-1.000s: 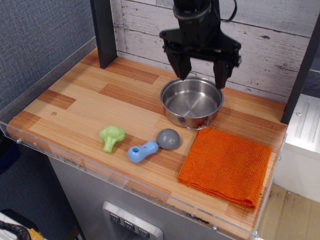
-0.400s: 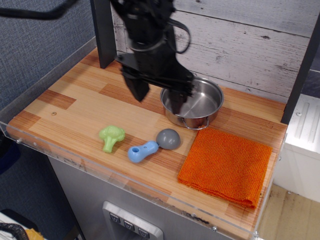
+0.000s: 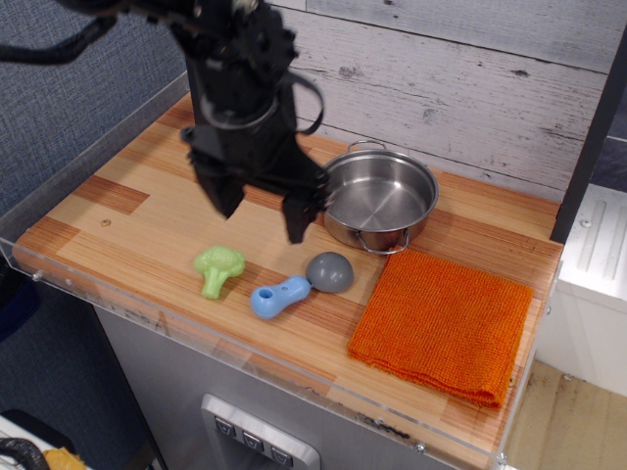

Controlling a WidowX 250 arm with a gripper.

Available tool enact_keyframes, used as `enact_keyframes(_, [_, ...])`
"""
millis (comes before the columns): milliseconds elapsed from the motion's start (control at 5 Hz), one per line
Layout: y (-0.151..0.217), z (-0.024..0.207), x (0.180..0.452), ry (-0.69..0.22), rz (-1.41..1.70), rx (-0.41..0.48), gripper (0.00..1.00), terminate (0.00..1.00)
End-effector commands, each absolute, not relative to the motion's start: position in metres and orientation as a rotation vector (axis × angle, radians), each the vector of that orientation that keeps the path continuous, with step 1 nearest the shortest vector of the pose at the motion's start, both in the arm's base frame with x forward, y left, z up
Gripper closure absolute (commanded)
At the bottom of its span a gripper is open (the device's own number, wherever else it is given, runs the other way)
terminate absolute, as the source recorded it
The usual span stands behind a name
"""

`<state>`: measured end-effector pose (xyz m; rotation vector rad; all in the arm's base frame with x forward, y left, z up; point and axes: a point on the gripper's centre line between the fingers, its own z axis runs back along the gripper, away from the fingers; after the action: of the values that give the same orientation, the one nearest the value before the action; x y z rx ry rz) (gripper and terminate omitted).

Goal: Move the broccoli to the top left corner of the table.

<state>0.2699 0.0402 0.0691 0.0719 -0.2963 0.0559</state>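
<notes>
The light-green toy broccoli (image 3: 217, 267) lies on its side on the wooden table (image 3: 127, 211), near the front edge, left of centre. My black gripper (image 3: 263, 208) hangs open and empty above the table, just behind and slightly right of the broccoli. One fingertip (image 3: 227, 203) is at the left and the other at the right, with a wide gap between them. The gripper is apart from the broccoli.
A blue and grey mushroom-shaped toy (image 3: 299, 284) lies right of the broccoli. A steel pot (image 3: 379, 201) stands behind it, close to my finger at the right. An orange cloth (image 3: 447, 323) lies at the front right. A dark post (image 3: 204, 78) stands at the back left corner.
My gripper has moved left and forward, from above the pot to above the table just behind the broccoli, and has come lower. It stays open. No object has moved.
</notes>
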Motion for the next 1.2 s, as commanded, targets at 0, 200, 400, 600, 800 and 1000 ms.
enact_keyframes(0, [0.058,0.053,0.259,-0.275,0.107,0.103,0.0,0.0])
enact_keyframes(200, [0.06,0.041,0.255,-0.243,0.121,0.107,0.0,0.0])
enact_keyframes(400, [0.062,0.025,0.253,-0.219,0.132,0.105,0.0,0.0])
enact_keyframes(600, [0.066,0.014,0.256,-0.198,0.144,0.104,0.0,0.0])
enact_keyframes(800, [0.071,0.013,0.257,-0.222,0.163,0.127,1.0,0.0])
enact_keyframes(1000, [0.072,0.013,0.256,-0.231,0.168,0.14,1.0,0.0])
